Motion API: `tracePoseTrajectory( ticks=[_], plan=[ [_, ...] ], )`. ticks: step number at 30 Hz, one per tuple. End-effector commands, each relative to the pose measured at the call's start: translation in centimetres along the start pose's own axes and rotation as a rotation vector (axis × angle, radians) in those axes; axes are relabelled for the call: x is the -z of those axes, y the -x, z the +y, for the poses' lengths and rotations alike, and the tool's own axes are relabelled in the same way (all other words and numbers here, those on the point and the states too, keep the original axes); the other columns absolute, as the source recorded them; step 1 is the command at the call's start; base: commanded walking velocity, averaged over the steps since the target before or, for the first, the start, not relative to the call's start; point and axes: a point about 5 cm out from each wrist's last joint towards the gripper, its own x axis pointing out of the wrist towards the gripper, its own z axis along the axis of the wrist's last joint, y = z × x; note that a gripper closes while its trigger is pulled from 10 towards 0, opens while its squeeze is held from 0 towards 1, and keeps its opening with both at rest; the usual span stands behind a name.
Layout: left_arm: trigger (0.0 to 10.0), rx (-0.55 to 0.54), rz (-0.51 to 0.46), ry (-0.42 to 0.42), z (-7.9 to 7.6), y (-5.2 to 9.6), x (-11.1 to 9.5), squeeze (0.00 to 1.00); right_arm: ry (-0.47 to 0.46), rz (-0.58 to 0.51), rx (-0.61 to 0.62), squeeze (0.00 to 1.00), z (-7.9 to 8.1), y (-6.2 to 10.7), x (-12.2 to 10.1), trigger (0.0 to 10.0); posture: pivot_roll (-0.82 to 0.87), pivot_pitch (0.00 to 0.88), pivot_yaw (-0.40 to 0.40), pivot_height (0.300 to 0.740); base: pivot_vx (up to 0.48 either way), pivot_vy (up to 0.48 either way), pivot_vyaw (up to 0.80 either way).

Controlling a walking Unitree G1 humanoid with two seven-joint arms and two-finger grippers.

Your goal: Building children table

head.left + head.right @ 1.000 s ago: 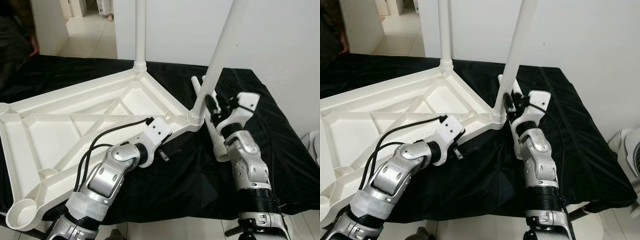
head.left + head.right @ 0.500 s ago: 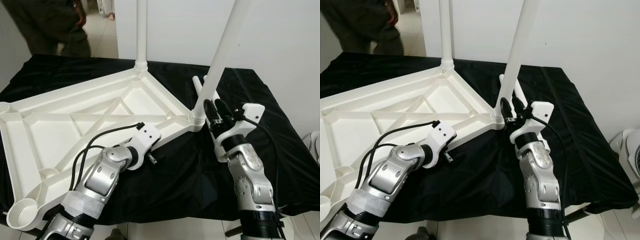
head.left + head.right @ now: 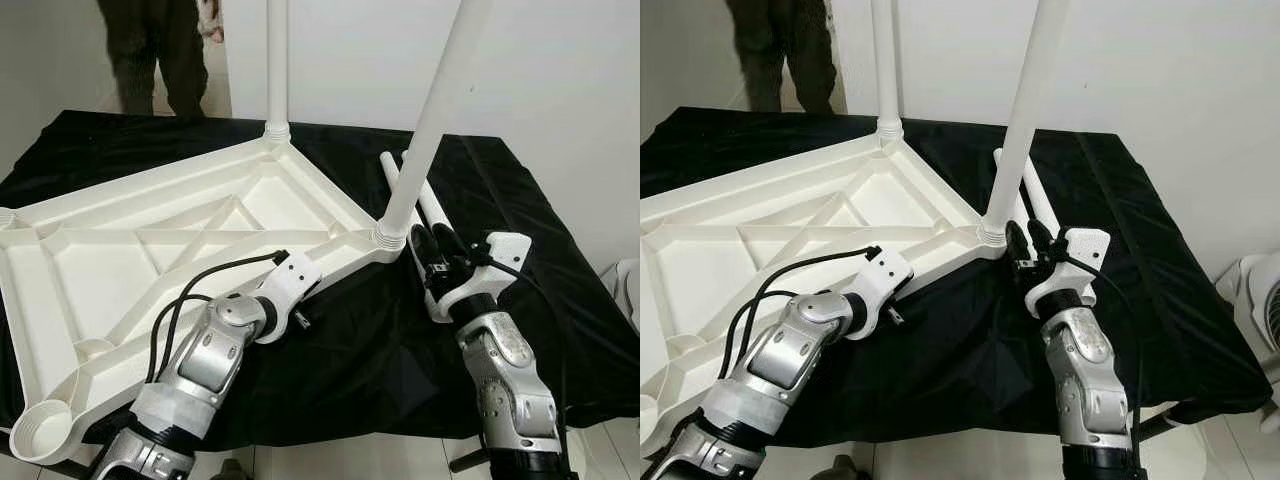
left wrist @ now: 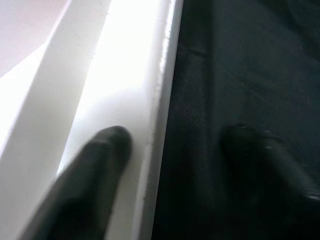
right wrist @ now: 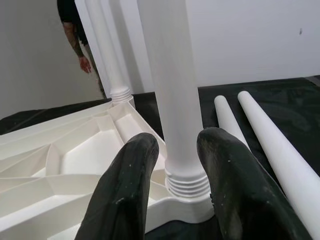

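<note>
The white tabletop (image 3: 150, 250) lies upside down on the black cloth. One white leg (image 3: 277, 60) stands screwed in at its far corner and another leg (image 3: 432, 110) at the near right corner. Two loose legs (image 3: 432, 205) lie on the cloth behind that corner. My right gripper (image 3: 436, 250) is open just short of the near leg's threaded base (image 5: 186, 180), which stands between its fingers (image 5: 135, 170) in the right wrist view. My left gripper (image 4: 175, 140) is open over the tabletop's front rim (image 4: 125, 75), one finger above the plastic, the other above the cloth.
A person (image 3: 160, 50) stands in the doorway at the back left. A white wall runs behind the table. The cloth-covered table ends close on the right, where a white fan (image 3: 1262, 300) stands on the floor.
My right gripper has drawn back and down from the near leg. My left gripper has pulled back a little along the rim. The person has walked from the far left to the doorway.
</note>
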Motion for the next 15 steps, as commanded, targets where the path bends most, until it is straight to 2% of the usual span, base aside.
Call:
tracePoseTrajectory(
  ticks=[1, 13, 15],
  plan=[
    [0.0, -0.265, 0.062, 0.054, 1.7, 0.1, 1.5, 0.0, 0.015, 0.009, 0.011, 0.0, -0.2, 0.2, 0.0, 10.0, 0.06, 0.021, -0.027, 0.74, 0.0, 0.0, 0.0],
    [0.0, -0.304, -0.014, 0.094, 1.2, -1.2, -0.5, 0.0, 0.011, 0.009, 0.02, 0.0, 0.2, 0.0, 0.2, 10.0, 0.06, 0.009, -0.025, 0.74, 0.0, 0.0, 0.0],
    [0.0, -0.331, -0.054, 0.117, 1.2, -2.1, -1.9, 0.0, 0.0, 0.007, 0.022, 0.0, 0.5, -0.2, 0.3, 10.0, 0.06, 0.001, -0.02, 0.74, 0.0, 0.0, 0.0]
  ],
)
